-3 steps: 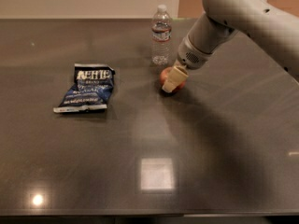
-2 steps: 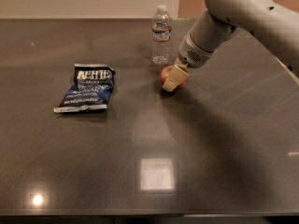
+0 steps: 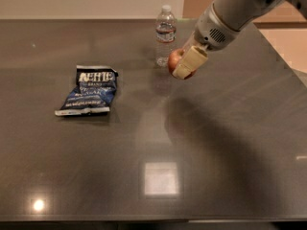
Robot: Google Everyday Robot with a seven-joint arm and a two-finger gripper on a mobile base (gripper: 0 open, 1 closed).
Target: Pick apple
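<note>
The apple (image 3: 174, 59) is small, round and red. It is held off the dark table (image 3: 230, 143), just right of the water bottle. My gripper (image 3: 186, 64) comes down from the upper right and is shut on the apple. One beige finger (image 3: 189, 61) lies across the apple's front and covers its right side. The other finger is hidden behind the fruit.
A clear water bottle (image 3: 165, 34) with a white cap stands just left of the apple, near the table's far edge. A dark blue chip bag (image 3: 89, 90) lies flat at the left. The table's right edge runs diagonally at the far right.
My gripper has risen with the apple in it; the apple has left the table and now hangs level with the lower part of the bottle.
</note>
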